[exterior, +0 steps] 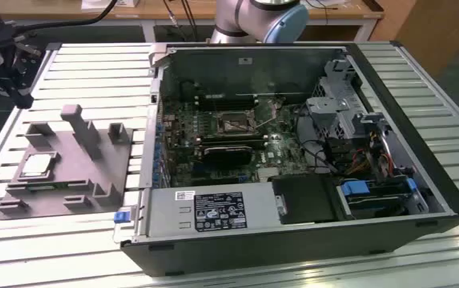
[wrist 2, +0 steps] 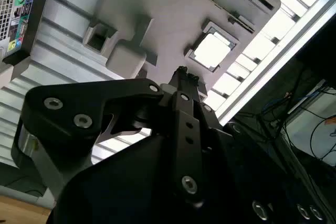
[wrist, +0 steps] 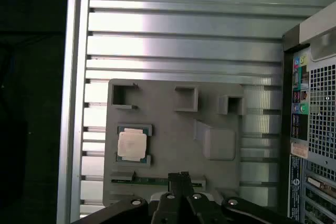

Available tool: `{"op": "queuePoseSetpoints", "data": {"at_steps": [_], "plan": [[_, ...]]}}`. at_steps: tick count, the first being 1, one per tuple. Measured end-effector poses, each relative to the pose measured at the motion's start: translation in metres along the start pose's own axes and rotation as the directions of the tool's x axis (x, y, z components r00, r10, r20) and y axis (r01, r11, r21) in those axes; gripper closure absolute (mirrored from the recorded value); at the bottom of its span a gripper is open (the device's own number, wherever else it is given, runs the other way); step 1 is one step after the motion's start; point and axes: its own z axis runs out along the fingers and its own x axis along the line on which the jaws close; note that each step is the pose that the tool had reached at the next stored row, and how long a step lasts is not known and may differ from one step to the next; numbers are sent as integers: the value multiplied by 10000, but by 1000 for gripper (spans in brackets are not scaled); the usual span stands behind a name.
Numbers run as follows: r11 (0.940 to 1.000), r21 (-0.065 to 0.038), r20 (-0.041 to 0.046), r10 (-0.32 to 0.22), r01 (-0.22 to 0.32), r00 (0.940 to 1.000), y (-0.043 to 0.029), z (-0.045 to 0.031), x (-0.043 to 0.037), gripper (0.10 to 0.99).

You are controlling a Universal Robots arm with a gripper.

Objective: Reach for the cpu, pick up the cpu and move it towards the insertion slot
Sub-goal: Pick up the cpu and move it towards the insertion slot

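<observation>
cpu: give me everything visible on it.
The small flat square cpu, with a shiny silver metal top and a thin pale rim, lies flat, top up, in a square recess of the grey plastic fixture block, outside the black computer case. The black claw is apart from it.
</observation>
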Motion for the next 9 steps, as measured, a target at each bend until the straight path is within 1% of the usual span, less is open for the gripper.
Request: {"op": "queuePoseSetpoints", "data": {"at_steps": [9], "plan": [[10000,0,0,0,0,10000,0,0,0,980]]}}
